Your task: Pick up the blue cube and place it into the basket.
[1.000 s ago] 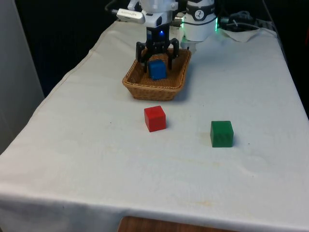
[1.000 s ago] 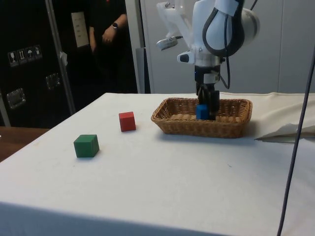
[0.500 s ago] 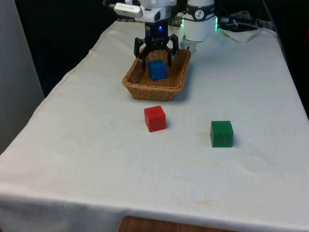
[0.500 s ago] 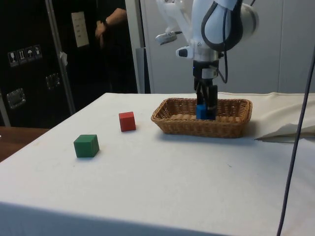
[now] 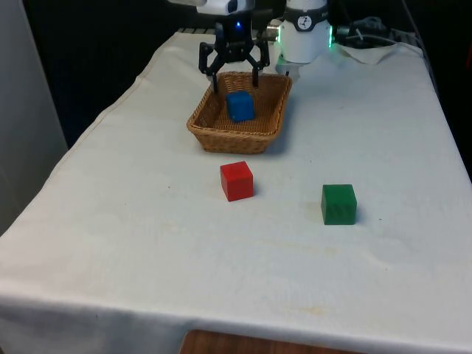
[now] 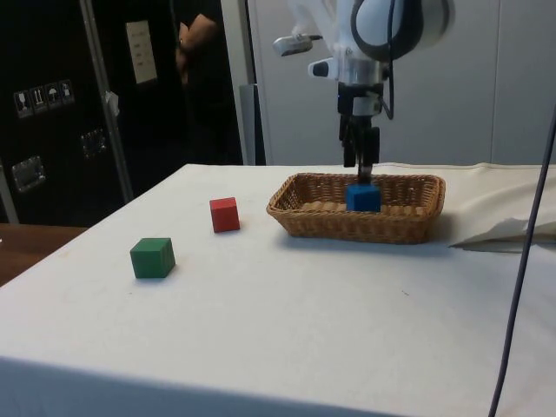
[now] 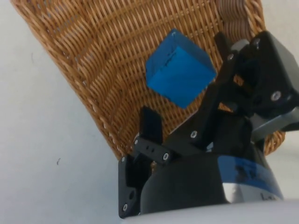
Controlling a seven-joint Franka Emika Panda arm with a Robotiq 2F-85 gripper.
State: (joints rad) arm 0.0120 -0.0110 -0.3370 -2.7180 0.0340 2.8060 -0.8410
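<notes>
White cloth covers the counter [image 5: 147,243], where, left to right in the front view, sit the basket [image 5: 214,136], a red cube [image 5: 236,181] and a green cube [image 5: 338,204]. The blue cube [image 5: 239,106] lies inside the basket, free of the tool [image 5: 234,77], whose fingers hang spread apart above it. By my reading the placing is done, and only pulling the arm clear remains.

The front view looks down the table [image 5: 147,243] from its near end. The side view looks low across it; both share the basket [image 5: 237,134]. The wrist view looks closely down into that basket.
</notes>
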